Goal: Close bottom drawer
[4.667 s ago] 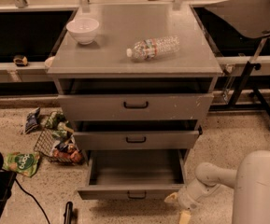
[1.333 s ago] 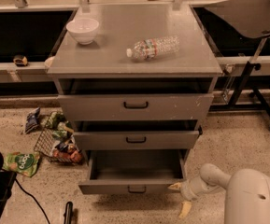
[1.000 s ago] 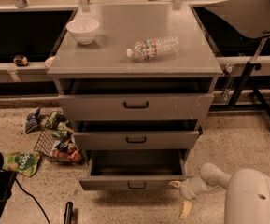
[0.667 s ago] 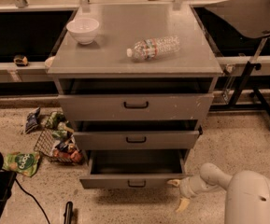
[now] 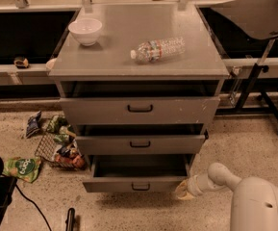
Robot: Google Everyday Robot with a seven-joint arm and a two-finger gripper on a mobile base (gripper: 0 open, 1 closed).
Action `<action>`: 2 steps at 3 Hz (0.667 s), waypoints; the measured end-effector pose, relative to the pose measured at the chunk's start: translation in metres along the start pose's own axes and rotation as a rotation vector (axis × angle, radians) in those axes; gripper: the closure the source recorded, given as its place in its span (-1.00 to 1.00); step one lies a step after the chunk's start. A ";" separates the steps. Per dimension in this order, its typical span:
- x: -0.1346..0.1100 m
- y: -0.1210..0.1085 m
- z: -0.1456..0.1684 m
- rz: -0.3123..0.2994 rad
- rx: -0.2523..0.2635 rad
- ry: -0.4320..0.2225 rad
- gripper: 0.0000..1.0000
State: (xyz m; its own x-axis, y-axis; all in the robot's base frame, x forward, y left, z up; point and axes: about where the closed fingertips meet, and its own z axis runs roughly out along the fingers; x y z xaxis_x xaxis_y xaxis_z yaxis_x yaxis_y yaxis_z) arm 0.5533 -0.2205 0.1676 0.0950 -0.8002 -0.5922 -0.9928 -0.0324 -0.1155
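Observation:
The grey cabinet [image 5: 138, 61] has three drawers. The bottom drawer [image 5: 134, 184], with the shortest front and a small black handle [image 5: 140, 186], stands pulled out, its inside showing and bare. The middle drawer [image 5: 140, 144] and the tall top drawer [image 5: 138, 109] also stand slightly out. My gripper [image 5: 183, 190] is low by the floor, at the right end of the bottom drawer's front panel, touching it or nearly so. My white arm [image 5: 254, 203] reaches in from the lower right.
A white bowl [image 5: 85, 31] and a lying plastic bottle [image 5: 157, 49] are on the cabinet top. A wire basket [image 5: 56, 148] and snack bags [image 5: 24, 167] lie on the floor at left. A black stand [image 5: 254, 76] is at right.
The bottom drawer has slid back into the cabinet a good way since the earliest frame. My gripper has moved left, back and down with it, staying at the panel's right end.

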 end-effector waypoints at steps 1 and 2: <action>0.015 -0.030 -0.014 0.013 0.072 0.026 0.25; 0.018 -0.033 -0.016 0.017 0.083 0.027 -0.22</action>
State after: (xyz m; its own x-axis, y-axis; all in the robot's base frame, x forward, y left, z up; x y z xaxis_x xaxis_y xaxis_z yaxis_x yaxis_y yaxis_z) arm 0.5862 -0.2435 0.1736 0.0751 -0.8163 -0.5727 -0.9846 0.0302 -0.1722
